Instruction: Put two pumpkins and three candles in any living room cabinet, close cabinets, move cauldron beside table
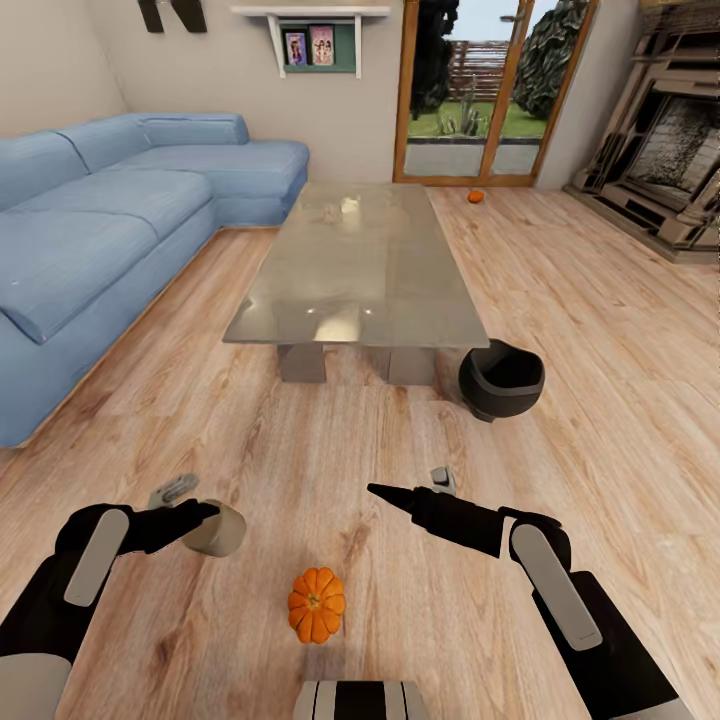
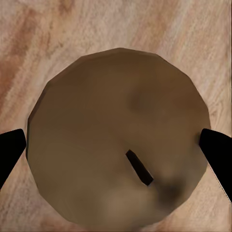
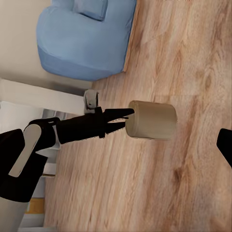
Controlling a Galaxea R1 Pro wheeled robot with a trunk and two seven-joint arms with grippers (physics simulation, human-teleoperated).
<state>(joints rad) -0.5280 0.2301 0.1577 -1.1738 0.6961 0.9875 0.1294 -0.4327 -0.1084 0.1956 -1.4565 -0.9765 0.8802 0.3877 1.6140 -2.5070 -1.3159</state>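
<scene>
Closest in, one pumpkin [image 1: 316, 604] sits on the wood floor [image 1: 560, 300], between the two arms and a bit nearer the robot than either pincer. The left pincer [image 1: 205, 520] is around a candle [image 1: 217, 529]. In the left wrist view its black fingertips [image 2: 10, 150] sit at both sides of the candle's top [image 2: 118, 140], so it looks closed on it, just off the floor or about to lift.

The right pincer [image 1: 385, 492] points toward the left one, and I cannot tell if it is open.

So the step is picking up a candle. Next, I think, it must be carried to a cabinet.

Farther out, past the right pincer, the black cauldron [image 1: 501, 381] is already just beside the glass table [image 1: 350, 270]. A blue sofa [image 1: 110, 210] is off to the left pincer's side. Far away by the glass door lies the second pumpkin [image 1: 476, 196].
</scene>
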